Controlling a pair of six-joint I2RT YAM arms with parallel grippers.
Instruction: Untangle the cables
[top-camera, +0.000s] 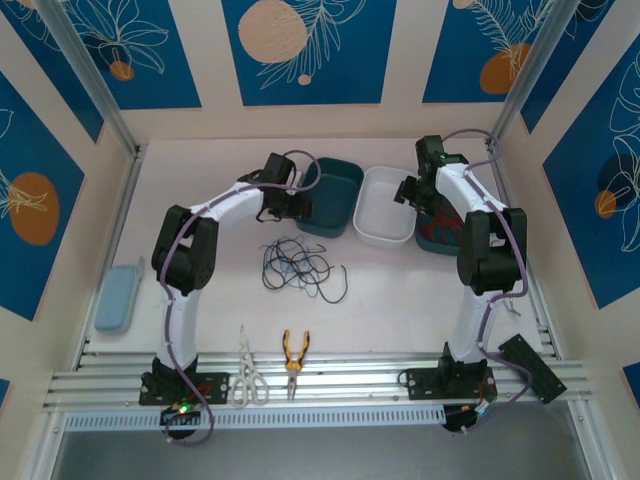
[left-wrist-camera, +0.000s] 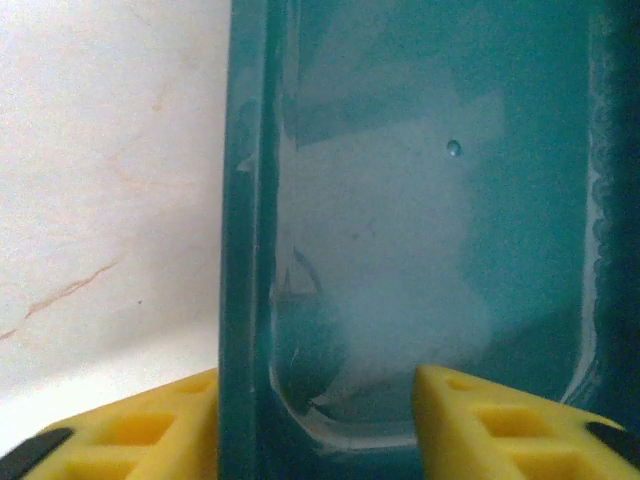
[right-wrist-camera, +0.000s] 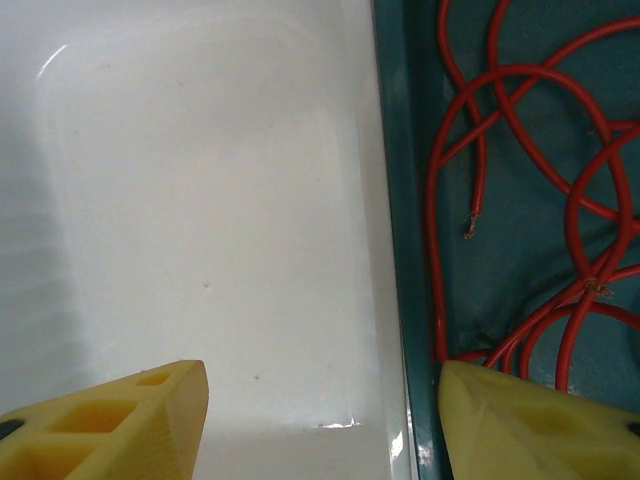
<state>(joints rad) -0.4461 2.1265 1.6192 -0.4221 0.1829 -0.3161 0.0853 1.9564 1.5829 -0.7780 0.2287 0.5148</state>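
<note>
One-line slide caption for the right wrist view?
Right gripper, jaws open, above the seam between the white bin and the teal bin that holds loose red cables.

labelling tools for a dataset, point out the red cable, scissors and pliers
red cable (right-wrist-camera: 433, 270), right wrist view, on its long leftmost strand
scissors (top-camera: 246, 365), top external view, on the pivot
pliers (top-camera: 293, 366), top external view, on the joint below the orange handles

Red cables (right-wrist-camera: 434, 280), teal bin (right-wrist-camera: 500, 280), white bin (right-wrist-camera: 200, 200)
</note>
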